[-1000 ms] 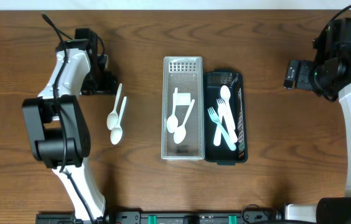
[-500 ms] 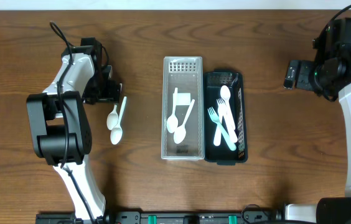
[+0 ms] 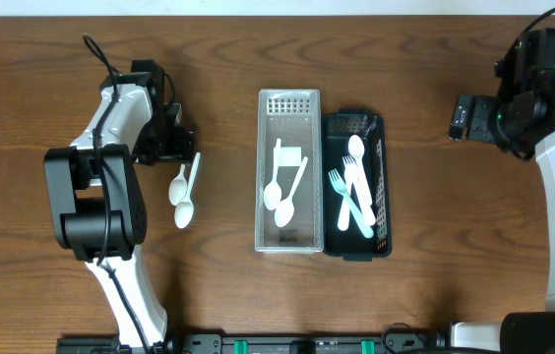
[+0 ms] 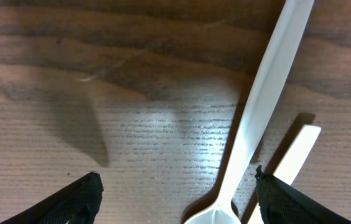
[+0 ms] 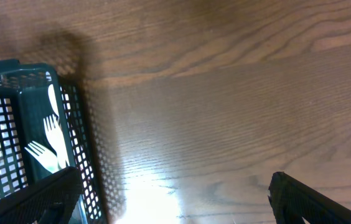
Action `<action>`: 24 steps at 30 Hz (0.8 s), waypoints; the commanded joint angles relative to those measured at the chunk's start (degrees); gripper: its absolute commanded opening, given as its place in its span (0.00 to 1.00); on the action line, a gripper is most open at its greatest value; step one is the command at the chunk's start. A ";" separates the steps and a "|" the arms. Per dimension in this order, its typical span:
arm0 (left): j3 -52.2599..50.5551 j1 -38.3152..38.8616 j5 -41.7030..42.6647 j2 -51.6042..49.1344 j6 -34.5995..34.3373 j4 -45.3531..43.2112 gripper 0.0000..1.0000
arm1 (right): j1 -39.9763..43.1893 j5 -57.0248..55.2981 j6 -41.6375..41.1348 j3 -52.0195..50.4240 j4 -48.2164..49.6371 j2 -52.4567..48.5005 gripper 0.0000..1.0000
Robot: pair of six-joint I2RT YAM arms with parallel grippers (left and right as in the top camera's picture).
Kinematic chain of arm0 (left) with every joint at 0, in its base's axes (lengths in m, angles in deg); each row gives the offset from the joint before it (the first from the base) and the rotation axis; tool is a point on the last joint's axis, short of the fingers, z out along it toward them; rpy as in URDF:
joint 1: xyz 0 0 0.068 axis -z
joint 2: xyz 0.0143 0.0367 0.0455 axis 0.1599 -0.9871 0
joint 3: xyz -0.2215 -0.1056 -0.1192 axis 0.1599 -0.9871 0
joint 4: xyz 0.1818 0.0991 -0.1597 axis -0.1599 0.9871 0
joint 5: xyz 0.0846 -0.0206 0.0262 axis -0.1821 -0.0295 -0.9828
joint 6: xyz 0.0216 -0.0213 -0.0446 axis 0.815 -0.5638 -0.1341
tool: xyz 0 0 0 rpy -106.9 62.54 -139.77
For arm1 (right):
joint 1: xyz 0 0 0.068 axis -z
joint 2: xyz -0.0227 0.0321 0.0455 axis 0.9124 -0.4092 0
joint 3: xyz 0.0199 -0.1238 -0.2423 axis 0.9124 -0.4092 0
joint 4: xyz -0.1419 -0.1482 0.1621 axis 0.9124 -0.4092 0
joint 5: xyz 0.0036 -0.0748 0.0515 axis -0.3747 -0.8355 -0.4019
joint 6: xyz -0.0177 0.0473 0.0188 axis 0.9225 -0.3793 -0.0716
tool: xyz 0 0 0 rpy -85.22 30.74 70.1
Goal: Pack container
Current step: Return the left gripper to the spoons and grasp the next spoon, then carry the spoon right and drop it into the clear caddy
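Two white plastic spoons (image 3: 181, 197) lie side by side on the wood left of the containers. My left gripper (image 3: 175, 146) hangs open over their handles. In the left wrist view one spoon (image 4: 255, 106) runs between my black fingertips (image 4: 70, 202), its bowl at the bottom edge. The second spoon's handle end (image 4: 297, 149) lies by the right fingertip. A clear white container (image 3: 288, 236) holds two white spoons. Beside it, a black basket (image 3: 383, 187) holds forks and a spoon. My right gripper (image 3: 462, 118) is open far right, with nothing between its fingers (image 5: 315, 202).
The black basket's mesh corner (image 5: 79, 143) shows at the left of the right wrist view, with bare wood beside it. Bare wood lies between the loose spoons and the clear container. The arm bases stand along the table's near edge.
The left gripper has shifted right and slightly down, coming over the spoon handles. It has hardly moved in the last half second. The right arm is still.
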 commanded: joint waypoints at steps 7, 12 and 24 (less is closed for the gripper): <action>-2.75 0.04 0.39 -1.31 0.98 -0.98 0.81 | 0.42 0.20 0.63 -0.13 0.07 -0.44 0.99; -3.82 0.04 0.39 -1.31 0.98 -1.68 0.81 | 0.42 0.20 0.63 -0.13 0.07 -0.44 0.99; -3.82 0.04 0.39 -1.29 0.92 -1.73 0.19 | 0.42 0.20 0.63 -0.13 -0.04 -0.44 0.99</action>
